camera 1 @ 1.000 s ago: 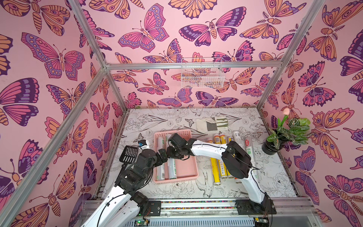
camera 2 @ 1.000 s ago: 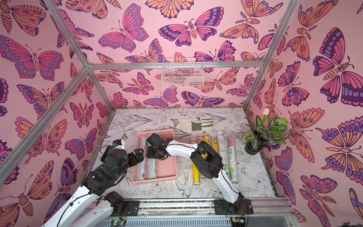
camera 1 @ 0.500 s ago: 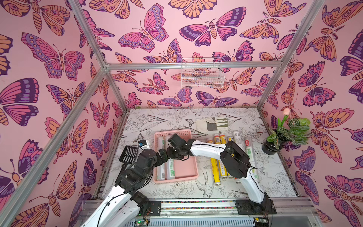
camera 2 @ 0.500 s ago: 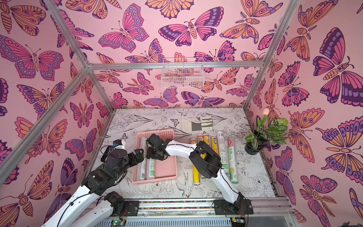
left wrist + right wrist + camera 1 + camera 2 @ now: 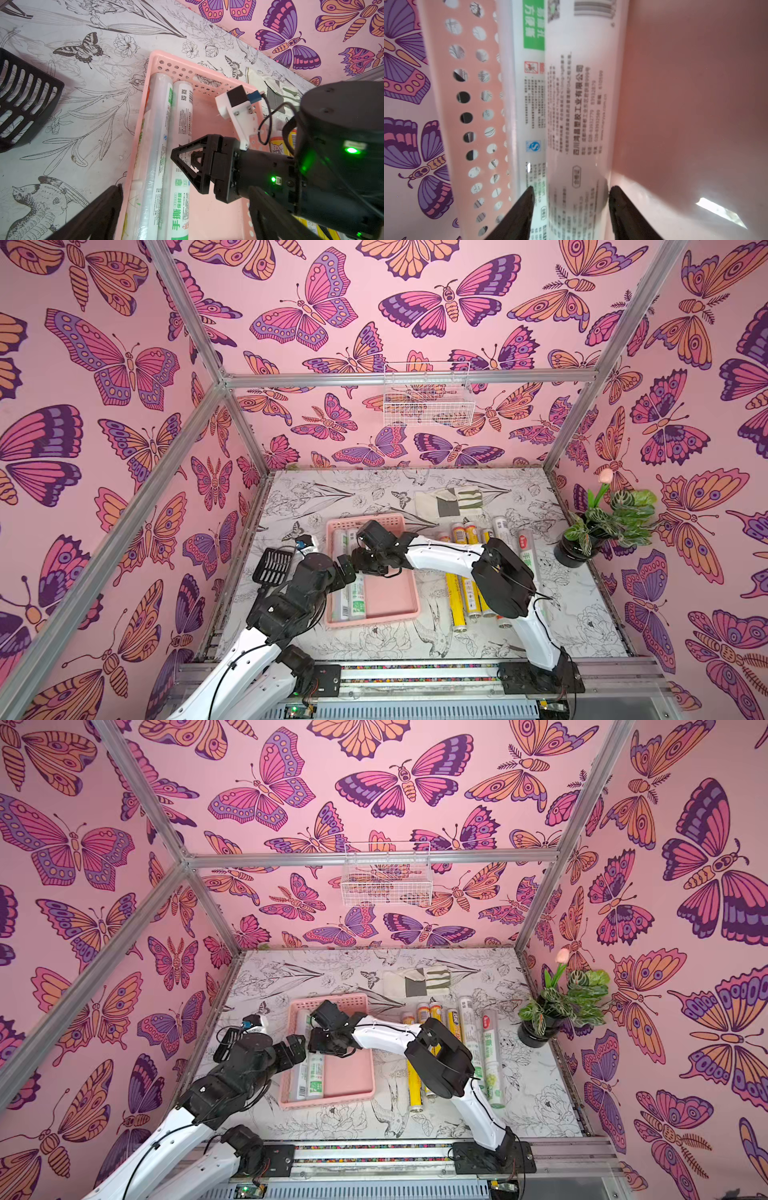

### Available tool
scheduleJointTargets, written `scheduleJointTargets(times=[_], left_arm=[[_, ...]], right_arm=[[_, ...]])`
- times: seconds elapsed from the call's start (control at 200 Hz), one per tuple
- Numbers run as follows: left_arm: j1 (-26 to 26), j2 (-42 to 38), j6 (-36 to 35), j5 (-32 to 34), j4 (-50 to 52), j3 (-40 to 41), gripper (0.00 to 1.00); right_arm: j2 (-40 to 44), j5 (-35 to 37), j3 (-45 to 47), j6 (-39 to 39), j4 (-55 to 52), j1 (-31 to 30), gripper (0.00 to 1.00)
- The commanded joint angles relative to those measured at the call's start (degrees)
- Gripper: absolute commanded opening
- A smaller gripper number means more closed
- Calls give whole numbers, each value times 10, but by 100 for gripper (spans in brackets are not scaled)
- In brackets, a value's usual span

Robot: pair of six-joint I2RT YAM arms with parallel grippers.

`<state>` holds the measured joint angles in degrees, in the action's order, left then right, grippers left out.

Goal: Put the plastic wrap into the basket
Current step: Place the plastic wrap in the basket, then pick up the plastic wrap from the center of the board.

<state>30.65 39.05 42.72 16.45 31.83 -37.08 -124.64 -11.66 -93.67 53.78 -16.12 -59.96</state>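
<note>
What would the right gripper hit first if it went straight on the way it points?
Probably the whitish-silver roll lying in the pink basket: the right gripper points down at it, jaws apart on either side. With depth unclear, the tips might reach the basket floor first.

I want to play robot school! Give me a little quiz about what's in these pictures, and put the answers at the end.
1. True or false: two whitish rolls lie side by side in the pink basket.
2. What colour are the big letters on those rolls? A purple, B green, C orange.
3. Fill in: the right fingers stand on either side of a ___.

Key: 1 true. 2 B. 3 roll, one of the two lying in the basket.
</note>
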Motion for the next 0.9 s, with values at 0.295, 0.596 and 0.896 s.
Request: scheduleJointTargets(times=[0.295,0.596,0.896], left_arm=[[-4,37,-27,-107,-74,-28,100],[22,167,-44,-225,-189,-73,100],[107,332,-66,-236,-205,-183,100]], right_arm=[[250,138,157,-117,-49,32,60],[463,294,307,-159,-99,89,53],[576,222,416,-162,-134,212,49]])
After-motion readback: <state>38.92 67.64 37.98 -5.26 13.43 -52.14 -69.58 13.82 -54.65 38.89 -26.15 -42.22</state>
